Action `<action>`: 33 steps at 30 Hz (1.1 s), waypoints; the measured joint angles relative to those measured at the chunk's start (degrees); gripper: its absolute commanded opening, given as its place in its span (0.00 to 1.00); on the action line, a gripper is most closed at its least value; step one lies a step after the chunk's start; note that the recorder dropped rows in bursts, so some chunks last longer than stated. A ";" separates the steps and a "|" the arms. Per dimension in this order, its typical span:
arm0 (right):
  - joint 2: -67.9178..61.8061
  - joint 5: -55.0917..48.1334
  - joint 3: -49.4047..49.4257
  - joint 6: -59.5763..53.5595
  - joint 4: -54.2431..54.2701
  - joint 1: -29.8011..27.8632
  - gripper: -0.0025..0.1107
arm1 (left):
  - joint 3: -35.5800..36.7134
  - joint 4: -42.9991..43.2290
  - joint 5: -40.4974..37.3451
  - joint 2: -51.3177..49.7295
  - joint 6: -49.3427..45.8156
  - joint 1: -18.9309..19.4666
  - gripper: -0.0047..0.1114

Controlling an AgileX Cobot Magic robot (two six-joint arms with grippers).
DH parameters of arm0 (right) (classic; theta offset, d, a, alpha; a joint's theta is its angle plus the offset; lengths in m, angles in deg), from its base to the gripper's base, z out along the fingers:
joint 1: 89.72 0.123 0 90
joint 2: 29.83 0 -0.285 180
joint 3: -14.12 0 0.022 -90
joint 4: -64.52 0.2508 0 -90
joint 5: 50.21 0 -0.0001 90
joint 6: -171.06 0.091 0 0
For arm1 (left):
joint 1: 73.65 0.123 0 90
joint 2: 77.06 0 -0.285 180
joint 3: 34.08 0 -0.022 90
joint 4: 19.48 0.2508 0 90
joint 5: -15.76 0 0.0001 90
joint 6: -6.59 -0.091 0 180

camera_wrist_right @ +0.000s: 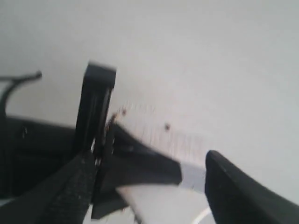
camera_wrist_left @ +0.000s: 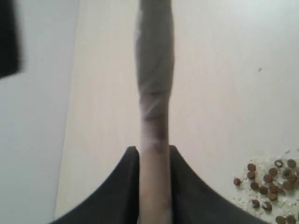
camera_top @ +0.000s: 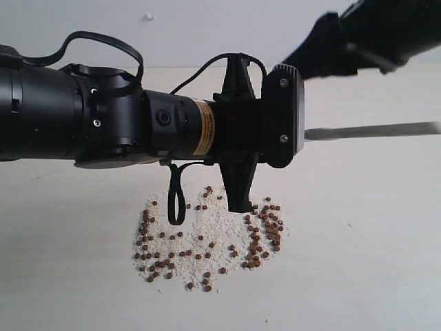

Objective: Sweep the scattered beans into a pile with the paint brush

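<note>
The beans (camera_top: 265, 231) lie in a loose ring on white grains on the table, and also show in the left wrist view (camera_wrist_left: 266, 186). My left gripper (camera_top: 293, 131) reaches across the middle above them and is shut on the paint brush (camera_top: 375, 129), which sticks out level to the right. In the left wrist view both black fingers press the pale handle (camera_wrist_left: 154, 140) of the paint brush. My right gripper (camera_wrist_right: 149, 158) stands open, its fingers wide on either side of the brush's pale flat part (camera_wrist_right: 163, 205). In the exterior view it is a blurred dark shape (camera_top: 324, 45).
The pale table (camera_top: 372, 262) runs on to the right and front of the beans. A black cable loop (camera_top: 176, 196) hangs from the left arm over the grains. A single bean (camera_wrist_right: 167, 126) lies apart from the rest.
</note>
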 measured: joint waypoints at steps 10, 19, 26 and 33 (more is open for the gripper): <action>4.22 14.64 -1.58 -11.60 5.09 0.00 0.64 | 1.14 -0.38 1.57 -0.12 6.50 8.48 0.04; 4.22 21.12 -1.58 -19.82 9.47 0.00 0.64 | 5.24 26.21 26.50 -0.12 39.99 26.05 0.04; -0.73 17.83 -1.58 -33.17 22.10 0.00 0.64 | 1.76 40.88 53.36 -0.12 63.75 41.15 0.04; -8.22 1.30 -1.58 -56.85 41.05 0.00 0.64 | 1.62 42.16 60.85 -0.70 66.18 45.83 0.04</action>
